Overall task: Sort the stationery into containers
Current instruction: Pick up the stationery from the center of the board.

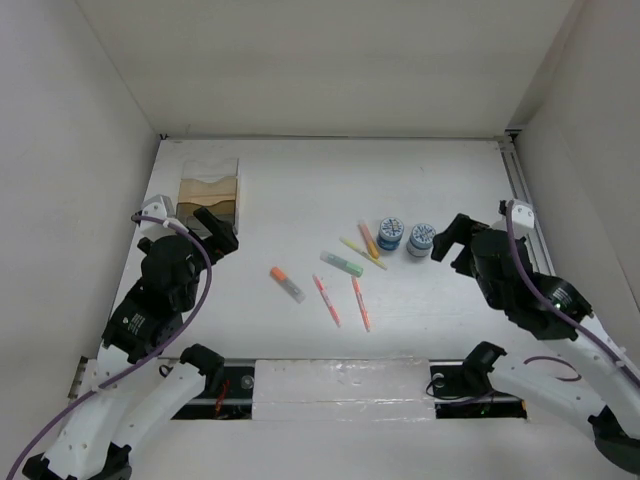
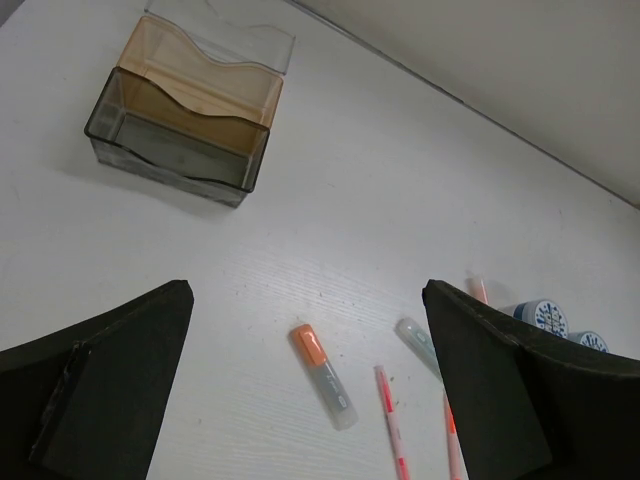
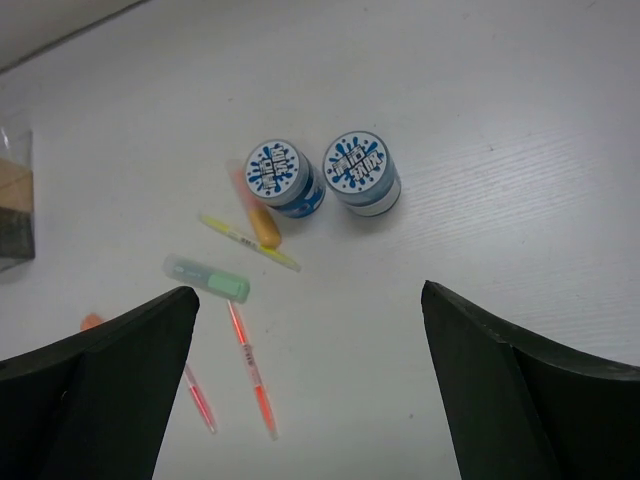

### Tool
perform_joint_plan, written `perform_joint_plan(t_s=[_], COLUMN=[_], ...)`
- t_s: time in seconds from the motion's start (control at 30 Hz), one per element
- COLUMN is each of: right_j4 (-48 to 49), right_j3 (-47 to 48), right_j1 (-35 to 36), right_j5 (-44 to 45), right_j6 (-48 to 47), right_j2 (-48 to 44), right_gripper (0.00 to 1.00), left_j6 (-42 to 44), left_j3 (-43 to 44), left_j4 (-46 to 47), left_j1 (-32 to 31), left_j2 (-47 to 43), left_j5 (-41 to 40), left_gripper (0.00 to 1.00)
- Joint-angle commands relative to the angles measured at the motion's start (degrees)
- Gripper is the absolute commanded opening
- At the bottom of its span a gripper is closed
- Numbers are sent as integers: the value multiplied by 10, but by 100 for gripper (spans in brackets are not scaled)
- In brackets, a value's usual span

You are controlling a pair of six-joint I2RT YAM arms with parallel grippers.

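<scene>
The desk (image 1: 430, 170) is plain white with a faint grain. Up at ten o'clock, the organiser tray (image 2: 175, 170) steps through three see-through tints: clear, amber-tan, then smoky dark brown. Around the middle lie an orange-capped highlighter (image 1: 287, 284) with a clear barrel, two pink-red pens (image 1: 327, 299) (image 1: 360, 303), a light green highlighter (image 1: 342, 264), a pale yellow pen (image 1: 362, 253) and an orange pen (image 1: 369, 240). Toward three o'clock, the two cylinders (image 3: 279, 168) (image 3: 356, 163) have white lids splashed with blue blots around dark print. The left gripper (image 1: 220, 233) and right gripper (image 1: 447, 236) are matte black, on white arms (image 1: 150, 400) trailing purple cables (image 1: 190, 300).
</scene>
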Motion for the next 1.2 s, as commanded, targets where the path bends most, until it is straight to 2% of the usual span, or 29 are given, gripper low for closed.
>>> perform_joint_plan(t_s=[0.0, 0.1, 0.37, 0.47, 0.57, 0.67, 0.8, 0.97, 1.17], right_j4=[18, 24, 34, 62, 93, 127, 223, 253, 306], right_j3=[3, 3, -15, -46, -79, -109, -141, -115, -105], right_j1=[-7, -7, -13, -47, -103, -135, -190, -190, -197], right_j5=[17, 11, 5, -17, -74, -80, -130, -113, -147], right_j6=[7, 7, 15, 32, 32, 32, 10, -26, -92], right_j2=[25, 55, 61, 76, 116, 137, 204, 329, 368], right_gripper=[100, 100, 100, 100, 100, 100, 100, 100, 100], left_j6=[9, 9, 9, 9, 14, 14, 28, 33, 38], left_j3=[2, 2, 2, 2, 2, 2, -3, -3, -3], left_j4=[24, 24, 24, 29, 29, 29, 41, 46, 46], left_j1=[1, 1, 1, 1, 1, 1, 1, 1, 1], left_j2=[-2, -2, -2, -2, 3, 3, 9, 20, 25], left_j5=[3, 3, 3, 8, 13, 25, 45, 68, 78], left_gripper=[100, 100, 100, 100, 100, 100, 100, 100, 100])
